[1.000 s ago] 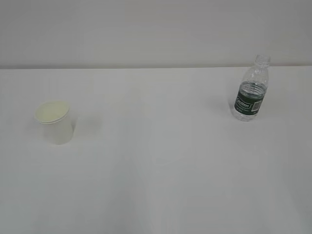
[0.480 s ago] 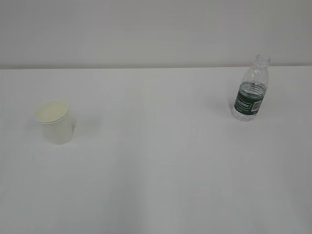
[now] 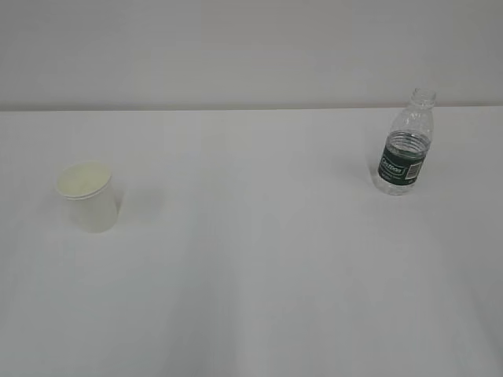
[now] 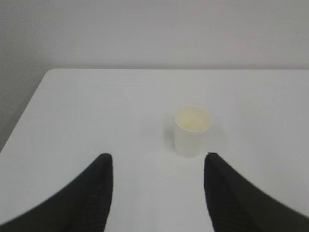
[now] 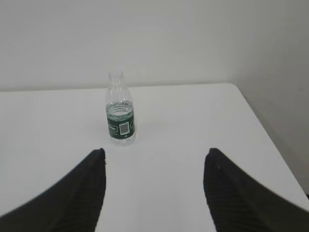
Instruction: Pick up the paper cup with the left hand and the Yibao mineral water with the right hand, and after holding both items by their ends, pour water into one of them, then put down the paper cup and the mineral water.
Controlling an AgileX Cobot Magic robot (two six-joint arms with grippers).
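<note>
You see the cup (image 3: 88, 196) standing upright on the left side of the white table (image 3: 251, 267), and the bottle (image 3: 405, 144) standing upright far off on the right, near the table's back edge. The two are well apart, with bare tabletop between them. Neither arm shows in the exterior view.

Compared with a second ago, little differs. The bottle sits in the same spot, uncapped, its green label band facing you. The cup sits in nearly the same place; any shift from frame to frame is too slight to call a real move. No arm has come into that view either.

From the left wrist, your left hand (image 4: 158, 166) hangs with its two black fingers (image 4: 94, 193) spread wide and nothing between them. The cup (image 4: 192, 130) stands ahead of the gap, slightly toward the right finger and clear of both.

From the right wrist, your right hand (image 5: 154, 162) is likewise spread open and empty. The bottle (image 5: 119, 116) stands ahead of it, nearer the left finger (image 5: 87, 191) than the right, and touches neither. Water fills the bottle to about the top of the label.
</note>
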